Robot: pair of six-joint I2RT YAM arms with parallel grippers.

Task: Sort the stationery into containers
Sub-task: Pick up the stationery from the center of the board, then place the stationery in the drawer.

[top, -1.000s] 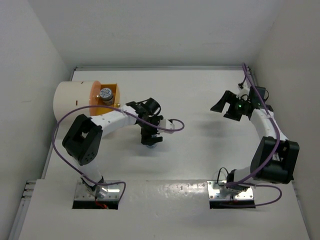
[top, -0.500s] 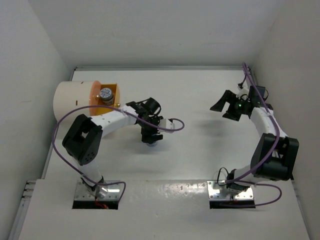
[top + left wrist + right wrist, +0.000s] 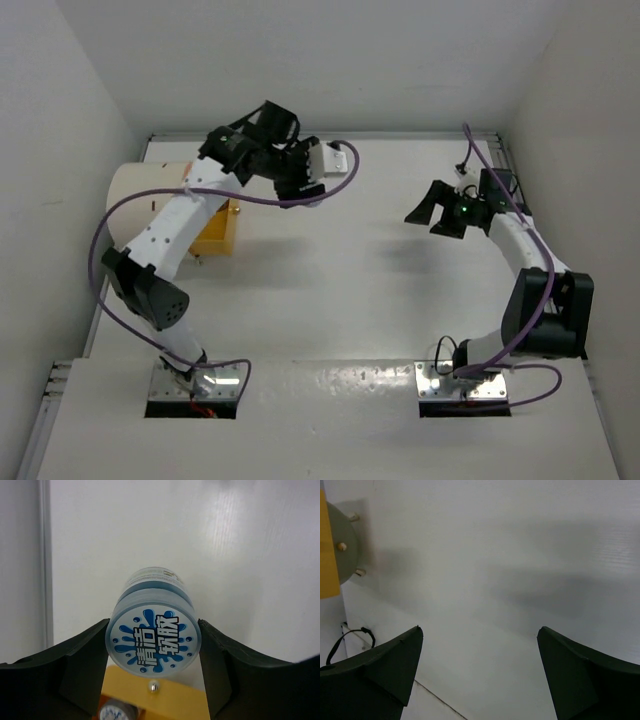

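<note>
The left gripper (image 3: pixel 300 186) clamps a round blue-and-white piece (image 3: pixel 153 641) just past the orange drawer (image 3: pixel 165 702) rim. The right gripper (image 3: pixel 480 630), fingers spread wide, hangs over the white table (image 3: pixel 485 555).

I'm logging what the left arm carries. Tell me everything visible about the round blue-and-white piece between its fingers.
The round blue-and-white piece is a stubby cylinder, apparently translucent pale-blue plastic. Its white end face, printed with blue splashes and Chinese characters, faces the wrist camera, and the body points away. The left gripper is shut on it, with dark fingers pressing its two sides. Nothing else visibly touches it. The white table lies behind it, and an orange drawer shows below.
</note>
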